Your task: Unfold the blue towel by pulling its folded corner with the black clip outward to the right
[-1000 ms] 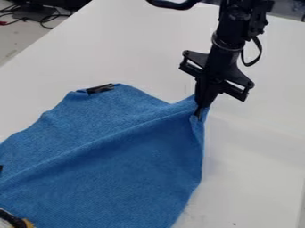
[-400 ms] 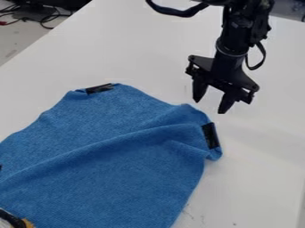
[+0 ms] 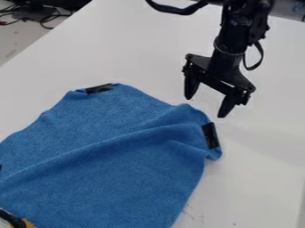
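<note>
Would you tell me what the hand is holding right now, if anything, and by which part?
Nothing is held: the hand is open, beside the blue cloth.

Bench [image 3: 256, 178], white; left, far and right edges partly visible. Cloth [image 3: 107, 147], blue, one: spread on the bench towards its left edge, a long raised fold running across it. Black patches, on the cloth's margin: one [image 3: 99, 88] towards the bench's far edge; one [image 3: 210, 135] towards its right edge, beside a small bunched corner. Pincer [image 3: 205, 107], black, one: pointing down, fingers parted, near the second patch, holding nothing. Cables [image 3: 44, 18], dark, tangled: beyond the bench's left edge.
</note>
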Available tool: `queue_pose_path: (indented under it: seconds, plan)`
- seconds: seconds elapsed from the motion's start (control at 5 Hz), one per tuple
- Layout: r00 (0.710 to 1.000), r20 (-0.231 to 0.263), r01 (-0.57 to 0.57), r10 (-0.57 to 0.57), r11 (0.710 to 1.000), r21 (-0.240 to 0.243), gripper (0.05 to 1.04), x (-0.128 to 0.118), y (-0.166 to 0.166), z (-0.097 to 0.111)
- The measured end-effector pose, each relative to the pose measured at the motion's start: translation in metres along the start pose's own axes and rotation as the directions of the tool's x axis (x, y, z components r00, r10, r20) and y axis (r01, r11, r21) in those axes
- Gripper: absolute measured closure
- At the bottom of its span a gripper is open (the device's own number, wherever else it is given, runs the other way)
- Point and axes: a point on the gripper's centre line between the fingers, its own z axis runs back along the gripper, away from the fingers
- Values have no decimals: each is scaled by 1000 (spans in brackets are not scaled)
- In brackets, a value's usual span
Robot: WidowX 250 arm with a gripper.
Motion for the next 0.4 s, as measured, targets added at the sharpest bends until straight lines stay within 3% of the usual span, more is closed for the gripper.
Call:
queue_pose_path:
  seconds: [0.2,0.4]
  plan:
    - [1000,24,0,0,1000,16,82,-9,7,9]
    - [999,31,-44,43,999,5,82,-22,16,3]
